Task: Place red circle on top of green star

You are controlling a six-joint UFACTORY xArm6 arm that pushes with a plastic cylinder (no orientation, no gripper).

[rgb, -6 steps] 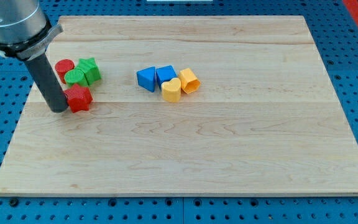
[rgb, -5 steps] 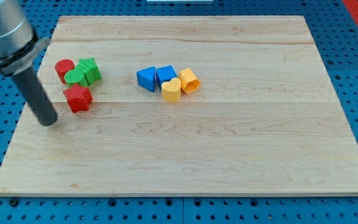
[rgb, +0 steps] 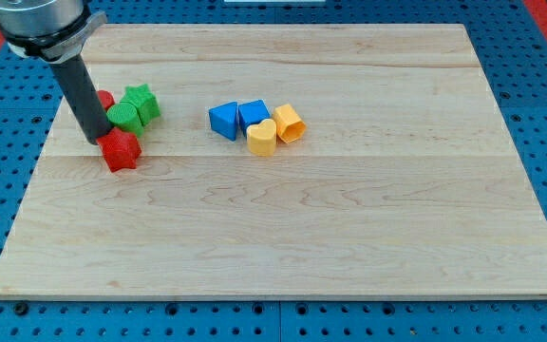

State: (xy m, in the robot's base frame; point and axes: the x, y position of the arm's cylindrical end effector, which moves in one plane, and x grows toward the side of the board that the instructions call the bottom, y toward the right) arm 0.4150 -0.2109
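My tip (rgb: 93, 138) stands at the view's left of the board, touching the upper left of the red star (rgb: 120, 150). The red circle (rgb: 105, 100) is mostly hidden behind the rod; only its right edge shows. The green round block (rgb: 123, 118) sits just right of the rod, and the green star (rgb: 141, 102) touches it at its upper right. The red circle lies left of the green star, with the green round block between and below them.
Two blue blocks (rgb: 223, 120) (rgb: 253, 115) and two yellow blocks (rgb: 262, 138) (rgb: 289, 123) cluster near the middle top of the wooden board (rgb: 349, 218). A blue pegboard surrounds the board.
My tip swung out to the lower left, then came back up and right in front of the red circle. The green star and green round block shifted slightly right.
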